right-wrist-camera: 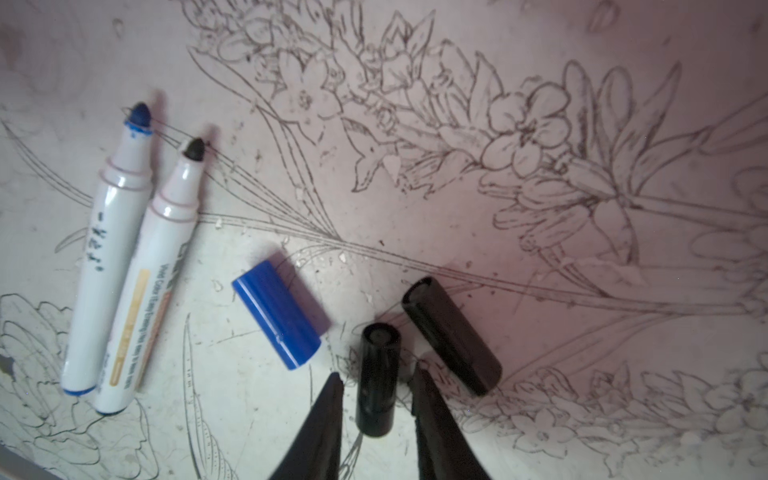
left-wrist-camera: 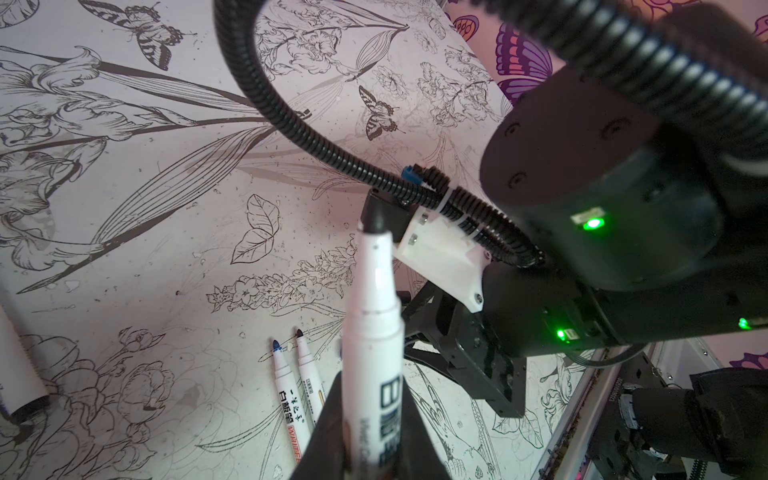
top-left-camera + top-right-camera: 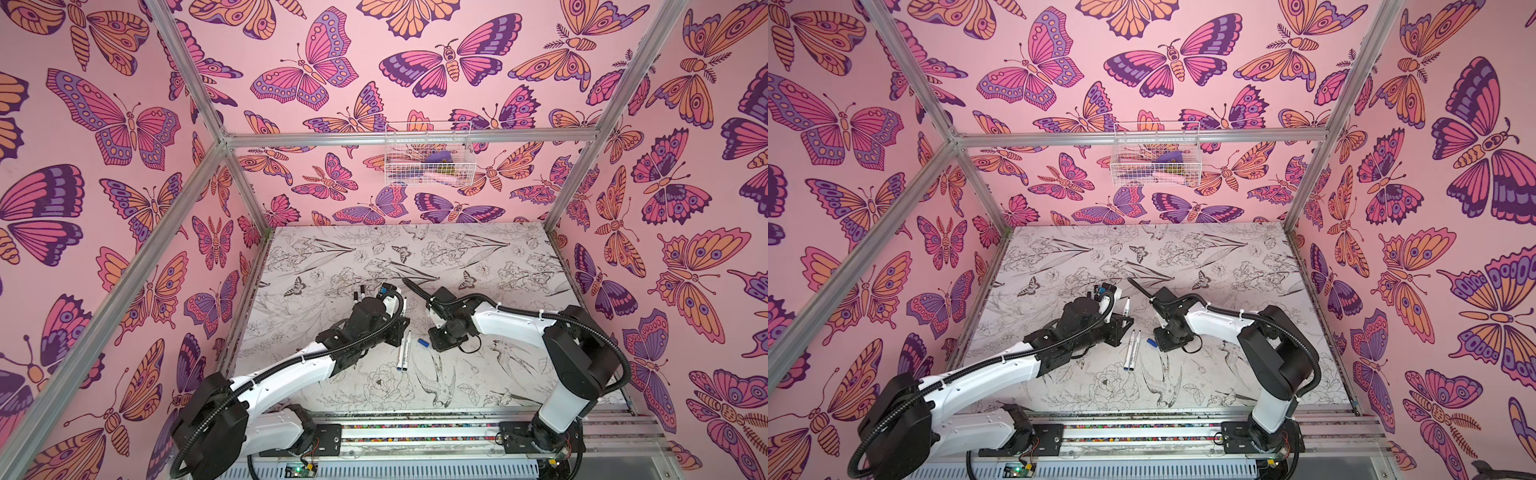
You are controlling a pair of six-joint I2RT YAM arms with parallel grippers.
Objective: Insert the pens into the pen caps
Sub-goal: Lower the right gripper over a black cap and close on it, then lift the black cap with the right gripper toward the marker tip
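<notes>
Top views overhead, wrist views close, sharing two pens [image 1: 124,266]

The raised pen [image 2: 372,328] and the lying pens [image 1: 106,249] show glossy white plastic barrels with printed labels, the blue cap [image 1: 277,313] and black caps [image 1: 376,378] are smooth plastic with a dull sheen, and the counter [image 1: 457,145] carries a matt printed covering, scuffed and flecked.

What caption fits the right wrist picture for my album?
Open right gripper straddles a black cap, near a blue cap and two uncapped pens.
</notes>
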